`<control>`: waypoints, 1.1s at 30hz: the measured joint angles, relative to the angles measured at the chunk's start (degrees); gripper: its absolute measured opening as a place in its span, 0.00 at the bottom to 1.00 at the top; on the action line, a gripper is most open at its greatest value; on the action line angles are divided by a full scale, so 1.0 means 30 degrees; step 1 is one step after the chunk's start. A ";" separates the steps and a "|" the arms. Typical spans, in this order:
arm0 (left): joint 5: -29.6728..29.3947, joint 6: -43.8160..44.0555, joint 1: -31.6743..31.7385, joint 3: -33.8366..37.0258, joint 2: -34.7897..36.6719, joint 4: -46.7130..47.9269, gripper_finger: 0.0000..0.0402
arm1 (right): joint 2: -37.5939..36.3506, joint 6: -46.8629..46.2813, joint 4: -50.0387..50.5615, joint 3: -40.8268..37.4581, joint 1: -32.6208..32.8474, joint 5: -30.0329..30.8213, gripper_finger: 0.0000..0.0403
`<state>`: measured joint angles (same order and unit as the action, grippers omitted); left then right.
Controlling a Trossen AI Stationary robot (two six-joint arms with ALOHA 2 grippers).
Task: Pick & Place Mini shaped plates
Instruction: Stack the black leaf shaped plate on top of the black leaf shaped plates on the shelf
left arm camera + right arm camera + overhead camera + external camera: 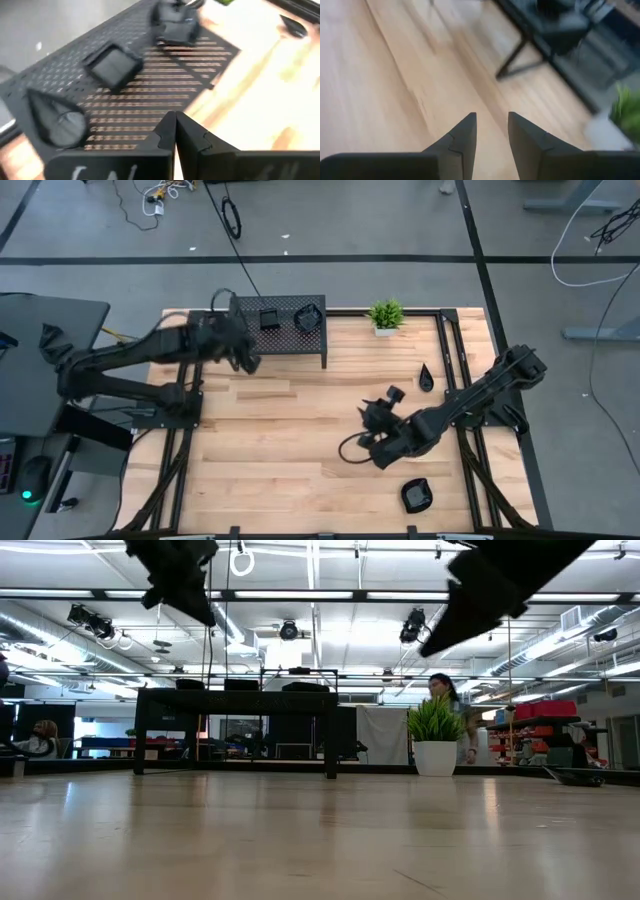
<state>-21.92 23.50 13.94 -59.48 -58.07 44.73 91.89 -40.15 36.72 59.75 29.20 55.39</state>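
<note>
The right gripper (491,131) hovered over bare wooden table (290,450), fingers slightly parted, empty. A glossy black rounded dish (416,496) lay near it; a black teardrop dish (426,377) lay beyond. The left gripper (174,131), fingers closed together and empty, hung over the black perforated metal rack (285,332), where three blurred dishes (112,65) sat ahead.

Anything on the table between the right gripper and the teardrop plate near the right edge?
No. In the high view, only bare wood separates the right gripper from the teardrop plate; the square plate lies elsewhere, nearer the front.
</note>
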 joint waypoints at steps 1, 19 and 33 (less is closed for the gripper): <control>-0.0824 0.0121 -0.1008 0.0000 -0.0100 -0.0084 0.03 | -0.0335 -0.0684 0.1088 0.0000 -0.0015 -0.0674 0.28; -0.6274 0.0875 -1.0127 -0.0007 -0.7465 -0.4136 0.03 | -0.2568 -0.3983 0.8437 -0.2269 0.1051 -1.2297 0.28; -0.1624 -0.4007 -1.0897 -0.0007 -1.4156 -1.5541 0.04 | -0.3610 -0.3105 -0.4018 -0.4073 0.5204 -1.8844 0.28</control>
<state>-26.79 11.48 -18.75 -59.51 -100.54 -1.89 81.06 -49.46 24.66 47.53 44.81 -1.14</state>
